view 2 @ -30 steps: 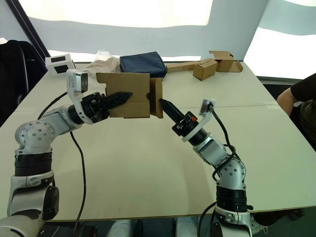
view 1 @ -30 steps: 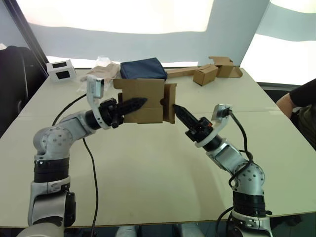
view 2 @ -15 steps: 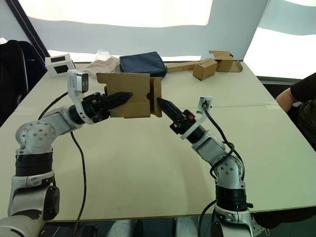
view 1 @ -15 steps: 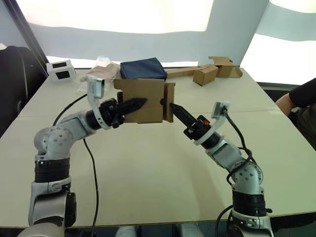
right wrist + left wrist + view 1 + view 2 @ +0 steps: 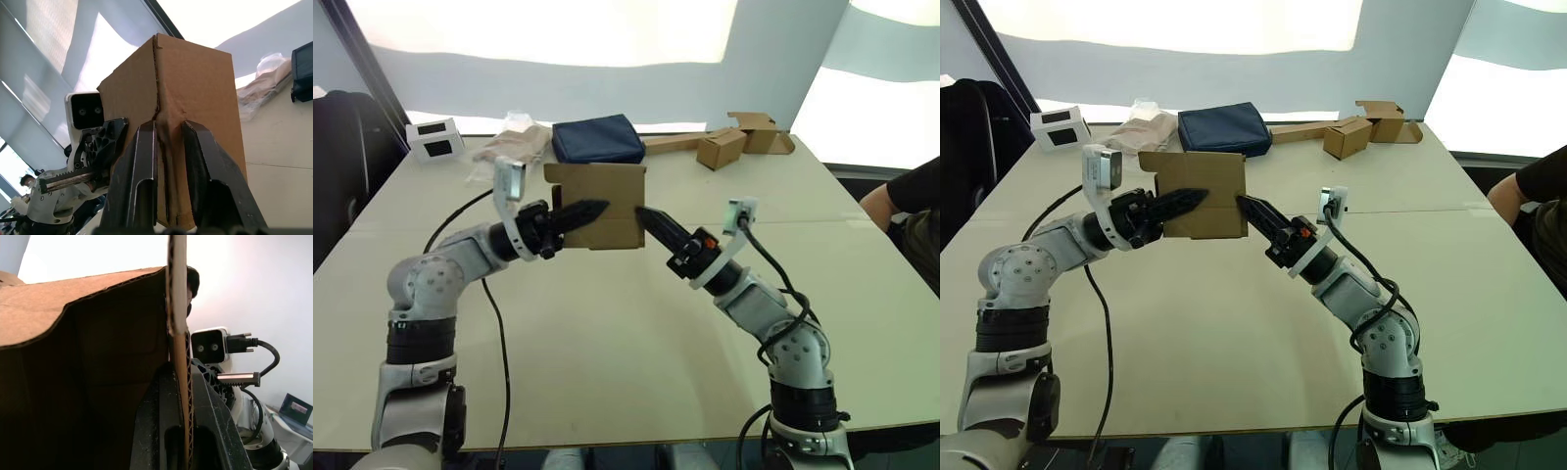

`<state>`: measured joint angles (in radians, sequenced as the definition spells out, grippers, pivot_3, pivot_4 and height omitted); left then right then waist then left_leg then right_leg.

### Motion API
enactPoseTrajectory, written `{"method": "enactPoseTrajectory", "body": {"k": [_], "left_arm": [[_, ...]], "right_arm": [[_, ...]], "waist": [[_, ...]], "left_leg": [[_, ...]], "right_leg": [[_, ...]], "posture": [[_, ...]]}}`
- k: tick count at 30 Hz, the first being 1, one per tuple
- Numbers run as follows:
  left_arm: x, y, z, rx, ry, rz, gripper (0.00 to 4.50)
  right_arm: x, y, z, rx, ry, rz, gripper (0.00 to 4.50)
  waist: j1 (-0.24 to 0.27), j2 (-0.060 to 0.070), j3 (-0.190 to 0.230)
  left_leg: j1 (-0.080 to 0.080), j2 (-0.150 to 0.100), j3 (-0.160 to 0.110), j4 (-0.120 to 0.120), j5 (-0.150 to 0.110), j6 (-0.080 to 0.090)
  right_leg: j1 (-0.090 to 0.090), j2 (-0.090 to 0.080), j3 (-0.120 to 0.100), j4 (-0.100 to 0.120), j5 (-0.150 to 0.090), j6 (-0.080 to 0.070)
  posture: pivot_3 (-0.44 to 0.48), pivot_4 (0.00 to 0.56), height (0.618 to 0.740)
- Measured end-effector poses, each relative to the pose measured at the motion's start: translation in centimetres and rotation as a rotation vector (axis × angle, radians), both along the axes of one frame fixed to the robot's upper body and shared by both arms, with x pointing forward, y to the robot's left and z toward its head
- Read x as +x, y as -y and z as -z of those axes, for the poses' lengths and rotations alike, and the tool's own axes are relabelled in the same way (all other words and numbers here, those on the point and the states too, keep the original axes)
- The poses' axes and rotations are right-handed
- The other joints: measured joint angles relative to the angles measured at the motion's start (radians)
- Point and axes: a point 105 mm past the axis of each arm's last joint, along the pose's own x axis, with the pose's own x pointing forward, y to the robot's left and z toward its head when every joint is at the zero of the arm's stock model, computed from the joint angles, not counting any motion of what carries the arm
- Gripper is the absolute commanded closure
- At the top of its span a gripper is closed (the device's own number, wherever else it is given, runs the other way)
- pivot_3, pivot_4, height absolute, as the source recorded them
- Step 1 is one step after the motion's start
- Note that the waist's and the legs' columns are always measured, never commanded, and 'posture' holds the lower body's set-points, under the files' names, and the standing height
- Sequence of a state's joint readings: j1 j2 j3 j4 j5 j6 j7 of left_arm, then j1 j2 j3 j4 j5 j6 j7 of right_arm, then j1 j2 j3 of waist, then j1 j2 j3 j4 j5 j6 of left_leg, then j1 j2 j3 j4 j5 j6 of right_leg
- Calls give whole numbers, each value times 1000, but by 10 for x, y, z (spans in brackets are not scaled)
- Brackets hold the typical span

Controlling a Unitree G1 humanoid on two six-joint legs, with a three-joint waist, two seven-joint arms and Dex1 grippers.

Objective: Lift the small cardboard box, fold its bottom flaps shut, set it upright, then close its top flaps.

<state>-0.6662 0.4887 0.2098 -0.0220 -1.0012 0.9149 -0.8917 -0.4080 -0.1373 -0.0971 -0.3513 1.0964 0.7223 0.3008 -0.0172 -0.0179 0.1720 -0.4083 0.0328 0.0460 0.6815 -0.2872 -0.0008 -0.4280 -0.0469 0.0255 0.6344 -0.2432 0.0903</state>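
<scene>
The small cardboard box (image 5: pixel 605 186) hangs above the table, lying on its side. My left gripper (image 5: pixel 593 209) is shut on one of its walls; in the left wrist view the cardboard edge (image 5: pixel 177 333) runs between the two fingers. My right gripper (image 5: pixel 644 212) is open, and its fingertips (image 5: pixel 146 128) press against the box's right-hand end. The flaps on that end lie folded flat, with a seam (image 5: pixel 157 93) between them. The flaps on the opposite end are open.
A navy pouch (image 5: pixel 597 137), a plastic-wrapped bundle (image 5: pixel 514 137) and a small white box (image 5: pixel 433 138) lie at the back of the table (image 5: pixel 607 333). Small tan boxes on a cardboard strip (image 5: pixel 724 145) sit at the back right. A person (image 5: pixel 913 201) is at the right edge.
My right gripper has moved left against the box and pushed the sticking-out right-hand flap flat. The box and left gripper have sunk slightly.
</scene>
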Motion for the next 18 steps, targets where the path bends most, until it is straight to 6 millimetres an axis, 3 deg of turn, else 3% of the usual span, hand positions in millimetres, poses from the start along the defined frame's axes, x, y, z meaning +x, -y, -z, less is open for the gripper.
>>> {"method": "enactPoseTrajectory", "body": {"k": [11, 18], "left_arm": [[-2, 1, 0, 3, 16, 9, 4500], [-2, 4, 0, -2, 16, 7, 4500]], "right_arm": [[-6, -1, -2, -39, -20, -77, 3672], [-5, 18, -19, 79, -14, -70, 3672]], "waist": [[0, 0, 0], [1, 0, 0]], "left_leg": [[0, 0, 0, 0, 0, 0], [0, 0, 0, 0, 0, 0]], "right_leg": [[0, 0, 0, 0, -1, -2], [0, 0, 0, -1, 0, 0]], "posture": [[0, 150, 740], [0, 150, 740]]}}
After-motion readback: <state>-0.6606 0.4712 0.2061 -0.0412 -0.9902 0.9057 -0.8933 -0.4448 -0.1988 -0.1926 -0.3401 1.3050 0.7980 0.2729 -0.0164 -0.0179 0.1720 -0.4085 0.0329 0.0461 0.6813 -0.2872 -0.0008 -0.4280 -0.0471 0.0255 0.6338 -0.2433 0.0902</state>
